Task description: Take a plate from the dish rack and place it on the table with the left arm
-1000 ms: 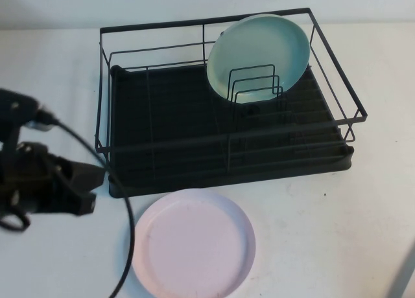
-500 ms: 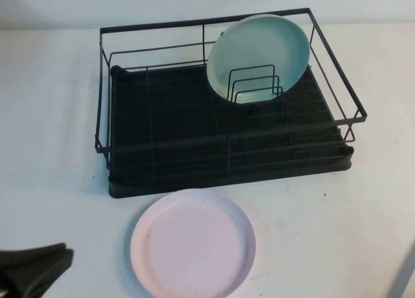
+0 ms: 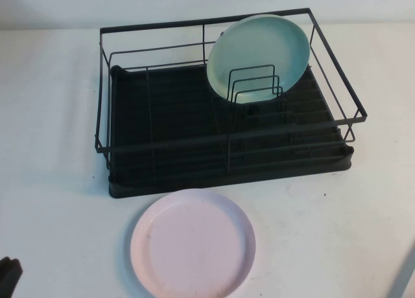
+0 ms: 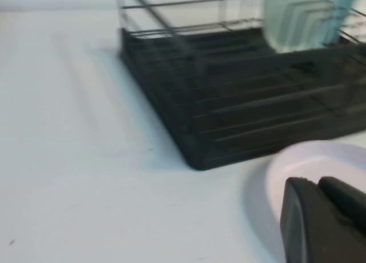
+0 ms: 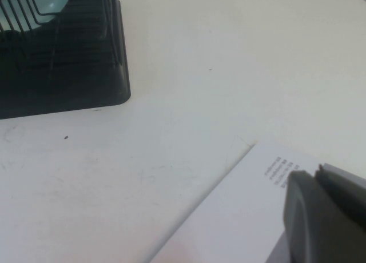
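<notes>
The dish rack (image 3: pixel 220 103) stands on the table (image 3: pixel 52 116), toward its rear centre. A second plate (image 3: pixel 258 57) stands on edge inside the rack, at its rear right, behind the upright wire dividers (image 3: pixel 254 84). The plate (image 3: pixel 193 243) lies flat on the table, just before the rack's front edge. The left gripper (image 3: pixel 9 277) sits at the near left corner, well apart from the plate. The right gripper (image 5: pixel 326 214) is over the table to the rack's right, above a printed sheet (image 5: pixel 240 217).

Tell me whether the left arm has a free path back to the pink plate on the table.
Probably yes. The left gripper, fingers shut, is raised well to the left of the plate, only bare table between. The right gripper is parked away, shut.
</notes>
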Robot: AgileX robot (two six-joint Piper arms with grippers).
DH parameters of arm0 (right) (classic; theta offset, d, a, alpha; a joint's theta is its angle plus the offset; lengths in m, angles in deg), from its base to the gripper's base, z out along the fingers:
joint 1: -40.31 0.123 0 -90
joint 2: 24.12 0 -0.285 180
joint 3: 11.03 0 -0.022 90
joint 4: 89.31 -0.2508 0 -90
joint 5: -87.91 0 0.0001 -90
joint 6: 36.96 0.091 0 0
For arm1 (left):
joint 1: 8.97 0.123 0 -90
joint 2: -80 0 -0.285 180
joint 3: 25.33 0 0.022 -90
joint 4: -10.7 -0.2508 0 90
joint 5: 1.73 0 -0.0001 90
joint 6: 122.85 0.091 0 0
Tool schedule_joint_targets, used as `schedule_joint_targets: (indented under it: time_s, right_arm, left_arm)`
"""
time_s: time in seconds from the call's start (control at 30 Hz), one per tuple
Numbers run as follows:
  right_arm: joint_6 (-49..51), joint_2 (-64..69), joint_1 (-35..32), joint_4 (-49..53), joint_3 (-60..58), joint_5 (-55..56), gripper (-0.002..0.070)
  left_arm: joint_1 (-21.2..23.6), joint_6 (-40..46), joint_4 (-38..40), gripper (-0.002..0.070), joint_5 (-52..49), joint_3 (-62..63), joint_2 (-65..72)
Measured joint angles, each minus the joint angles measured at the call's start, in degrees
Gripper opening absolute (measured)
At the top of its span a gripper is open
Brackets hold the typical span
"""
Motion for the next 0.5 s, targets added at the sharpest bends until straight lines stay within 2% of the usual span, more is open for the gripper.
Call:
schedule_joint_targets:
  time_s: [0.17,0.27,0.37,0.5]
  right_arm:
    - [0.0,0.0,0.0,0.0,0.0,0.0,-0.0018]
    - [0.0,0.0,0.0,0.0,0.0,0.0,-0.0018]
    - [0.0,0.0,0.0,0.0,0.0,0.0,-0.0018]
    - [0.0,0.0,0.0,0.0,0.0,0.0,-0.0018]
  left_arm:
    - [0.0,-14.4,-11.0,-0.0001,8.8,-11.3,-3.6]
    - [0.0,-21.6,-16.0,-0.0001,9.1,-13.4,-3.6]
    - [0.0,-23.6,-17.4,-0.0001,9.0,-13.4,-3.6]
    - [0.0,-18.6,-18.0,-0.0001,9.2,-13.4,-3.6]
